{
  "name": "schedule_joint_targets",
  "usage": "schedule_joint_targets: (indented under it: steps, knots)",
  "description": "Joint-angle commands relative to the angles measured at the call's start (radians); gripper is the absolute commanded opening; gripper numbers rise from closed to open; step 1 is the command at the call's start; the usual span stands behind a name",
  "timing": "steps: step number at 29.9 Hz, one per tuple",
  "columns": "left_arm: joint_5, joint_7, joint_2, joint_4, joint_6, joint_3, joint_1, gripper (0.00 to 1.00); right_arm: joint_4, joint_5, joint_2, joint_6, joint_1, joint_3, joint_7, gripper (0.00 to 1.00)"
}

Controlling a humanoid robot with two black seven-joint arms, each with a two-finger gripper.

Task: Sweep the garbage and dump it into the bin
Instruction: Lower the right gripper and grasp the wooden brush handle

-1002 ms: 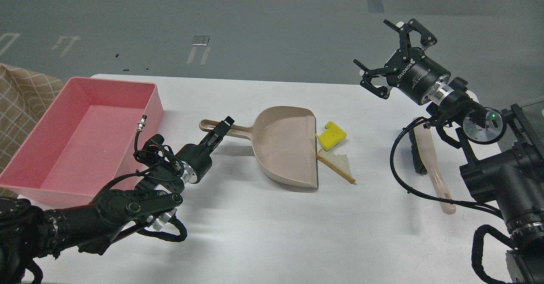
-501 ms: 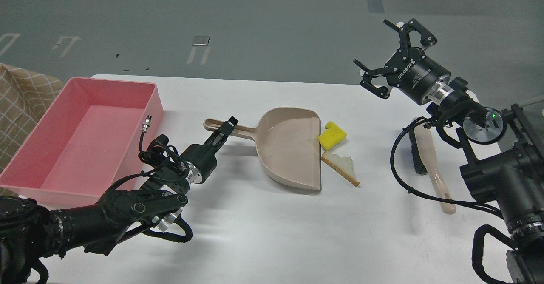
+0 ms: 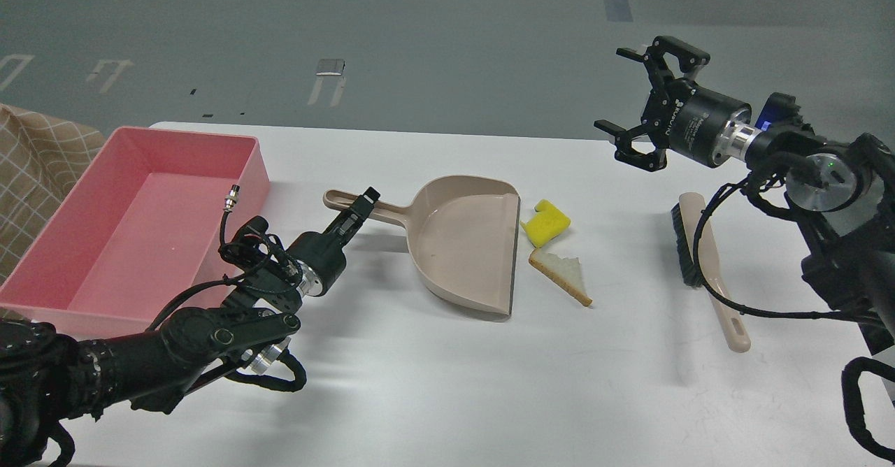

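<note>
A beige dustpan (image 3: 465, 247) lies on the white table (image 3: 447, 383), its mouth facing right. My left gripper (image 3: 360, 210) is shut on the dustpan's handle (image 3: 363, 208). The yellow notched sponge chunk (image 3: 547, 223) and the triangular bread slice (image 3: 563, 275) lie just right of the dustpan's mouth, a small gap apart from it. The pink bin (image 3: 133, 226) stands at the left, empty. My right gripper (image 3: 633, 103) is open and empty, raised above the table at the right, above and left of a beige brush (image 3: 706, 264).
The brush with dark bristles lies on the table at the right, handle pointing to the near edge. A checked cloth (image 3: 35, 159) shows at the far left beside the bin. The table's far edge runs behind the bin and dustpan.
My left gripper has pulled the dustpan a little to the left, away from the garbage. My right arm has swung its wrist to the right and rotated, the gripper staying open.
</note>
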Motion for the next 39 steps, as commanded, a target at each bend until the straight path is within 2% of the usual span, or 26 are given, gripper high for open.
schedule_joint_targets:
  steps: [1, 4, 8, 11, 17, 22, 27, 35, 39]
  knots:
    - [0.000, 0.000, -0.001, 0.001, -0.001, 0.000, -0.001, 0.00, 0.015, -0.066, -0.076, 0.000, 0.084, -0.216, 0.000, 1.00]
    - [0.000, 0.000, 0.001, 0.004, -0.001, 0.000, -0.001, 0.00, 0.015, -0.189, -0.099, 0.000, 0.149, -0.353, 0.002, 1.00]
    - [0.000, 0.000, 0.003, 0.010, -0.001, 0.000, -0.001, 0.00, 0.023, -0.333, -0.129, 0.000, 0.163, -0.408, 0.000, 1.00]
    - [0.000, 0.000, 0.004, 0.013, -0.001, 0.000, -0.001, 0.00, 0.088, -0.457, -0.172, 0.000, 0.158, -0.427, 0.000, 1.00]
    - [0.002, 0.000, 0.004, 0.013, -0.001, 0.000, -0.003, 0.00, 0.297, -0.482, -0.309, 0.000, 0.108, -0.430, 0.000, 0.99]
    - [0.002, 0.000, 0.004, 0.013, -0.001, 0.000, -0.007, 0.00, 0.403, -0.528, -0.390, 0.000, 0.042, -0.430, -0.012, 0.93]
    - [0.003, 0.000, 0.004, 0.013, -0.001, 0.000, -0.007, 0.00, 0.509, -0.591, -0.464, 0.000, -0.021, -0.430, -0.084, 0.91]
    - [0.003, 0.000, 0.003, 0.013, -0.001, 0.008, -0.007, 0.00, 0.651, -0.649, -0.580, 0.000, -0.128, -0.430, -0.091, 0.88]
    - [0.003, 0.000, 0.003, 0.013, -0.001, 0.008, -0.007, 0.00, 0.675, -0.652, -0.591, 0.000, -0.173, -0.430, -0.091, 0.84]
